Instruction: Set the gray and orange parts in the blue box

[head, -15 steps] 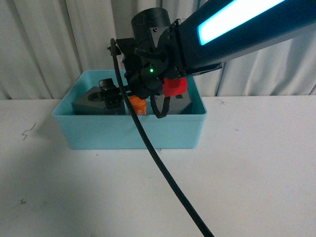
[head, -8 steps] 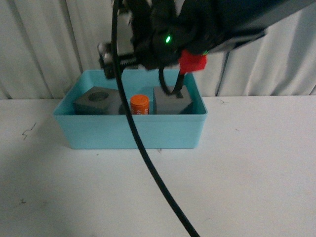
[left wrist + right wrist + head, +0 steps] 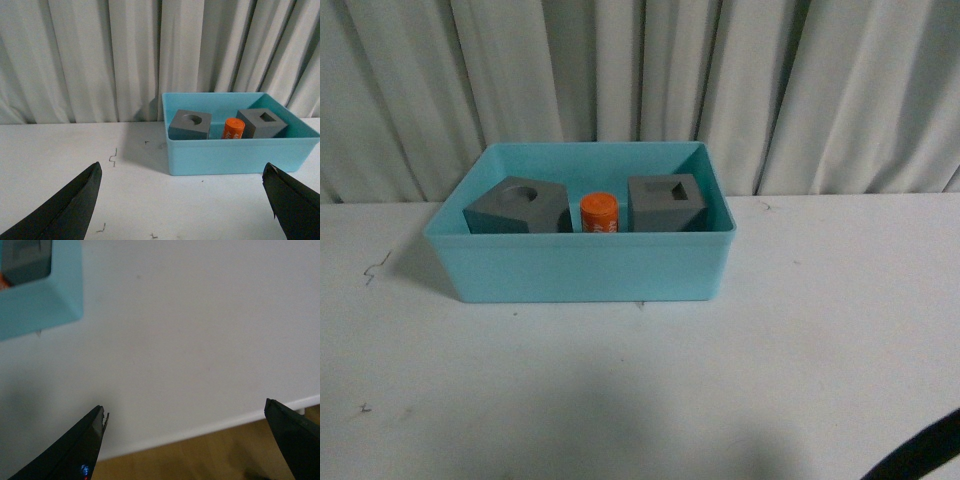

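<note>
The blue box (image 3: 580, 265) stands on the white table at the back middle. Inside it are a gray cube with a round recess (image 3: 517, 208), an orange cylinder (image 3: 599, 213) and a gray cube with a rectangular recess (image 3: 667, 203). The left wrist view shows the box (image 3: 235, 152) with the round-recess cube (image 3: 190, 125), the cylinder (image 3: 233, 128) and the other cube (image 3: 262, 123). My left gripper (image 3: 182, 200) is open and empty, short of the box. My right gripper (image 3: 185, 440) is open and empty over the table edge; a box corner (image 3: 45, 305) shows there.
A gray curtain (image 3: 640, 80) hangs behind the table. A black cable (image 3: 920, 455) crosses the front view's lower right corner. The right wrist view shows the table's edge (image 3: 210, 427) and a wooden floor (image 3: 200, 460) beyond it. Small marks (image 3: 113, 156) dot the tabletop.
The right arm, which hung over the box and hid part of it, has pulled out of the front view. The orange cylinder and both cubes now show fully in the box.
</note>
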